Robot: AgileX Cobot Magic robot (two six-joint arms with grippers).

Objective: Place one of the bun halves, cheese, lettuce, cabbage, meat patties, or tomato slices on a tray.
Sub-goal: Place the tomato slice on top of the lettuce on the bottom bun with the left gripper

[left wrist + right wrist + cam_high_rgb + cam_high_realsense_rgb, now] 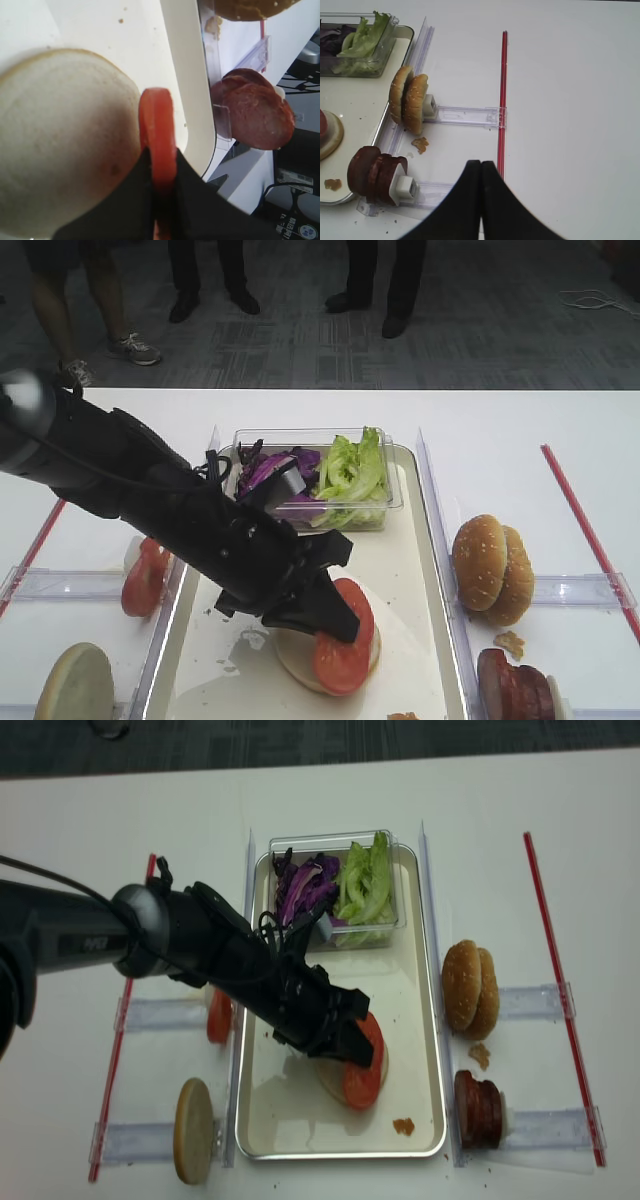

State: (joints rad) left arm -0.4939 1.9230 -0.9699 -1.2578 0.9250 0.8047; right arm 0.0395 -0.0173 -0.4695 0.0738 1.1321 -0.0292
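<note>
My left gripper (162, 165) is shut on a red tomato slice (156, 125), held edge-on just above a pale bun half (60, 135). That bun half (295, 660) lies cut face up on the cream tray (400, 570), and the held slice (345, 640) leans over it with the gripper (335, 615) at its left edge. My right gripper (481, 165) is part open and holds nothing, above the white table to the right of the tray. Sesame bun halves (409, 102) and meat patties (372, 172) stand in holders to its left.
A clear tub at the tray's far end holds purple cabbage (275, 470) and lettuce (350, 470). More tomato slices (145, 580) and a bun half (75, 685) stand in holders left of the tray. A red stripe (503, 100) runs along the table. People stand beyond the far edge.
</note>
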